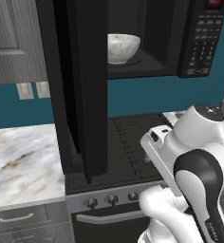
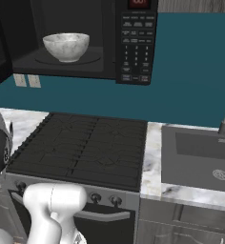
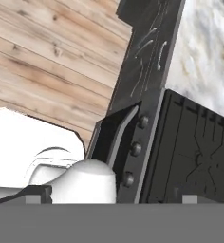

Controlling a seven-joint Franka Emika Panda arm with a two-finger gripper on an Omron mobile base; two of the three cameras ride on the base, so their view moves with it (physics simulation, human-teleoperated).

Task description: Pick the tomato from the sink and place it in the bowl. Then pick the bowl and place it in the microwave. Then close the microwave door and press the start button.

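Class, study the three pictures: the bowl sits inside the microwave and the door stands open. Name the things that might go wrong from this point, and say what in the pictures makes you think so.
1. The microwave door stands wide open, swung out over the stove. A push at its edge may close it only partly.
2. The bowl sits near the front of the microwave floor, so the closing door might clip it.
3. The keypad buttons are small and crowded, so the gripper could press the wrong one.

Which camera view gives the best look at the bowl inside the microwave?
The right base view: it shows the whole bowl sitting on the floor of the open microwave. In the left base view the open microwave door covers the left part of the bowl. The hand view looks down at the stove front and the wooden floor.
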